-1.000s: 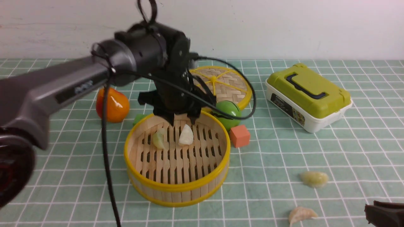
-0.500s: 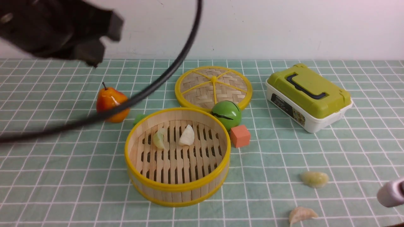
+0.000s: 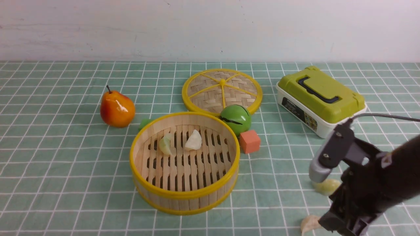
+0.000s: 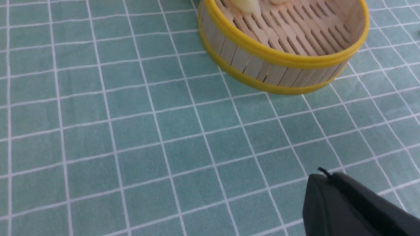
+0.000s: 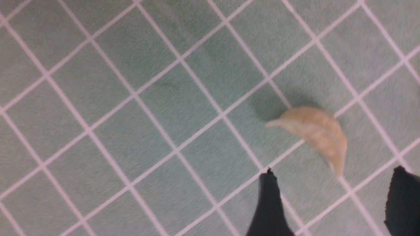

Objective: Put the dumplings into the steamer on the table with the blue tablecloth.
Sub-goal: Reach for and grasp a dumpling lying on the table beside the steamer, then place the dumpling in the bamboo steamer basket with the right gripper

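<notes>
The bamboo steamer (image 3: 183, 196) stands mid-table on the blue gridded tablecloth (image 3: 65, 164). Two dumplings (image 3: 166, 144) (image 3: 194, 141) lie on its slatted floor. Two more dumplings lie on the cloth at the right, one (image 3: 328, 187) and one nearer (image 3: 307, 224), both partly hidden by my right arm. My right gripper (image 5: 334, 175) is open well above the cloth, with the nearer dumpling (image 5: 315, 132) just beyond its fingertips, outside the gap. My left gripper (image 4: 323, 175) is shut and empty, over bare cloth near the steamer (image 4: 279, 56); it is out of the front view.
A pear (image 3: 117, 109) sits left of the steamer. The flat woven lid (image 3: 222, 89), a green ball (image 3: 236, 118) and an orange-red cube (image 3: 249, 141) are behind and to its right. A green-lidded box (image 3: 320, 98) stands at the back right.
My left arm has pulled back from above the steamer and left the front view. My right arm has swung in from the lower right over the two dumplings on the cloth.
</notes>
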`<action>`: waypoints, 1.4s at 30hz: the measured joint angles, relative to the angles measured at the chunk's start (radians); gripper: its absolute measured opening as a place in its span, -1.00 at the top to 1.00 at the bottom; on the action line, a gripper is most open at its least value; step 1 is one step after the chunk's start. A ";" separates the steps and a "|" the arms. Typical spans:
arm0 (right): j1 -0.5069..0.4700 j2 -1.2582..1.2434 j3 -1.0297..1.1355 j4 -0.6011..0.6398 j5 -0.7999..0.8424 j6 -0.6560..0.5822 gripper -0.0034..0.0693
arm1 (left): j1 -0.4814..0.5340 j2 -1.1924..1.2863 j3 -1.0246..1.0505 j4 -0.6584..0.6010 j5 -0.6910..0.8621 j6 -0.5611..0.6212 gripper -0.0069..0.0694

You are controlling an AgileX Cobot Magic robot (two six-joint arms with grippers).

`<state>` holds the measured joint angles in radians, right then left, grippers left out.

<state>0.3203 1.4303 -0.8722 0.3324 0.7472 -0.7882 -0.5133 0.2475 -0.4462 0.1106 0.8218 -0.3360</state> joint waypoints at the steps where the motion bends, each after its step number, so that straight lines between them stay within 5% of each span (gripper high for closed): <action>1: 0.000 0.035 -0.023 0.000 -0.009 -0.058 -0.34 | 0.000 -0.048 0.016 0.000 -0.013 0.000 0.86; 5: 0.000 0.160 -0.083 -0.008 -0.023 -0.235 -0.34 | 0.000 -0.195 0.030 0.020 -0.053 0.017 0.86; 15: 0.000 0.310 -0.116 -0.097 0.030 -0.309 -0.17 | 0.000 -0.213 0.069 0.065 -0.119 0.020 0.86; 23: 0.000 0.340 -0.118 -0.095 -0.009 -0.300 0.39 | 0.000 -0.177 0.110 0.083 -0.186 0.023 0.86; 28: 0.002 0.340 -0.119 -0.044 -0.015 -0.155 0.40 | 0.000 -0.177 0.110 0.084 -0.191 0.023 0.86; 36: 0.005 0.340 -0.291 0.056 0.149 0.255 0.40 | 0.000 -0.177 0.110 0.091 -0.191 0.023 0.85; 42: 0.117 0.347 -0.512 0.193 0.203 0.388 0.40 | 0.000 -0.177 0.110 0.095 -0.191 0.023 0.84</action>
<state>0.4375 1.7777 -1.3843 0.5256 0.9504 -0.4001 -0.5133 0.0707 -0.3363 0.2056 0.6309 -0.3130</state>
